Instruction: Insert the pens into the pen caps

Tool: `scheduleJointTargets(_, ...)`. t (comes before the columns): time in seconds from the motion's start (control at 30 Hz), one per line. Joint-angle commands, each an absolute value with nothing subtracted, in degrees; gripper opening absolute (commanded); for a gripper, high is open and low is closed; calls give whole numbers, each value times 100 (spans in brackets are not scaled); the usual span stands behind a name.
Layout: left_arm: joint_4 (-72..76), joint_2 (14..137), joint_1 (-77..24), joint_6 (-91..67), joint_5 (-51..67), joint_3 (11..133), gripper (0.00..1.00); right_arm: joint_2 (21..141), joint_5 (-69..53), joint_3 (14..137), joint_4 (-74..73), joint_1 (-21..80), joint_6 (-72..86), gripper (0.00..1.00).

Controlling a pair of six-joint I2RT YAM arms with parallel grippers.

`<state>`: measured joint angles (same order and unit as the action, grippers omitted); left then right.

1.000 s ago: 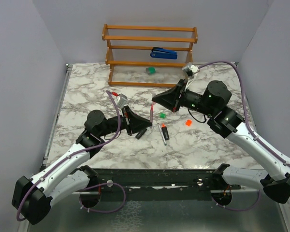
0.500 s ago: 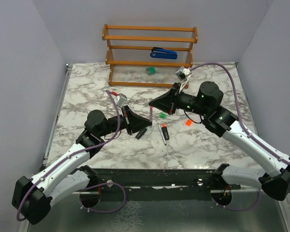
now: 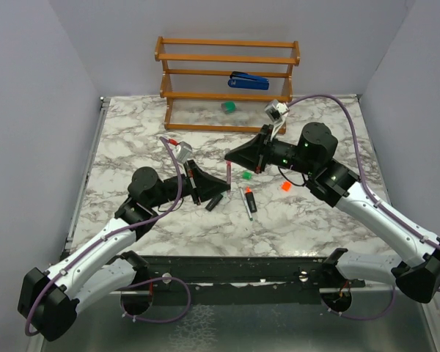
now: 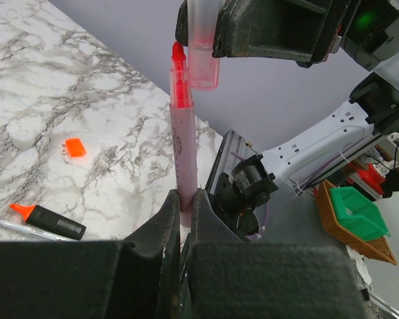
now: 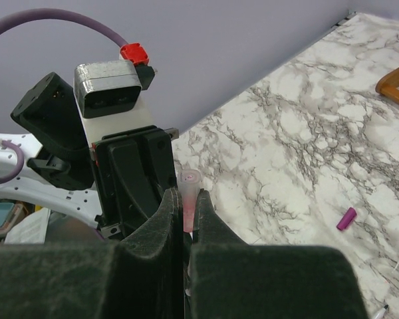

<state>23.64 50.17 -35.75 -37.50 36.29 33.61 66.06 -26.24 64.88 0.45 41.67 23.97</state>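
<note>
My left claw (image 4: 185, 199) pinches the pink pen (image 4: 184, 143) upright, red tip up. My right claw (image 5: 186, 199) grips the pale pink cap (image 4: 203, 63) mouth down, just beside that tip and seemingly a touch off to one side. The orange marker (image 4: 50, 221) and orange cap (image 4: 74, 147) lie on the table (image 4: 66, 86).

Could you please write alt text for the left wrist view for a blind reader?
The left claw holds a pink pen upright, its red tip beside a pale pink cap gripped by the right claw, not yet inside. An orange cap and an orange-tipped marker lie on the marble table.
</note>
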Motion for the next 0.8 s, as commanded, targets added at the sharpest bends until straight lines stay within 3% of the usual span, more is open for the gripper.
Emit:
scheduleJointTargets(0.0,2540,4837,-3586,-3779,3533,3346,0,6726,-2738,6602,93,4166,2362,1)
scheduleJointTargets(0.77,2540,4790,-3586,-3894,3555,3275,0,6627,-2351,6634,284,4166,2194,1)
